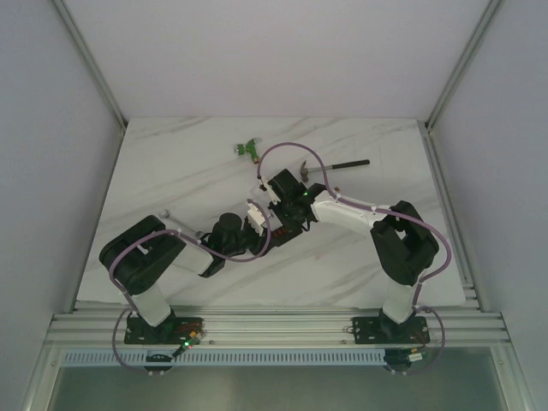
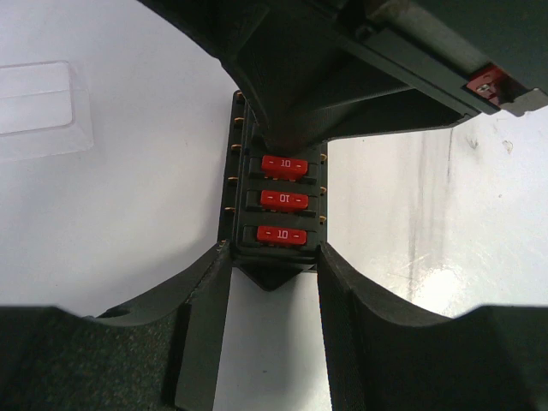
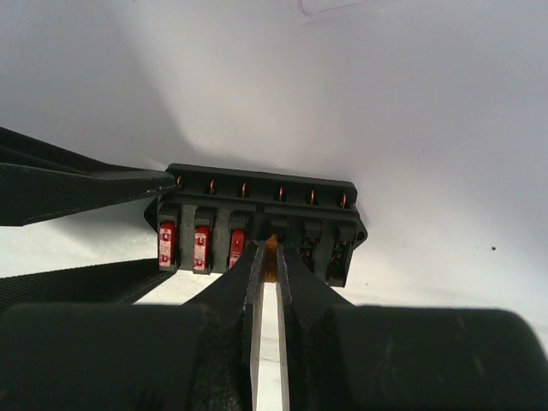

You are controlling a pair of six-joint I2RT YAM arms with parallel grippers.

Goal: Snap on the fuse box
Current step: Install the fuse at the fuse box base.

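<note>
My left gripper clamped across fuse box; my right gripper pinched on orange fuse, at fuse box middle.

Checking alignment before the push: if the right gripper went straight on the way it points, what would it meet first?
The black rectangular plastic fuse box, at the empty slot just beside its three red fuses. The right gripper pinches a small orange fuse right there; the remaining gap is unclear.

Number 10 printed in pale figures on the middle red fuse seated in the fuse box, the same 10 seen turned upside down on the upper fuse and on the lower fuse
</note>
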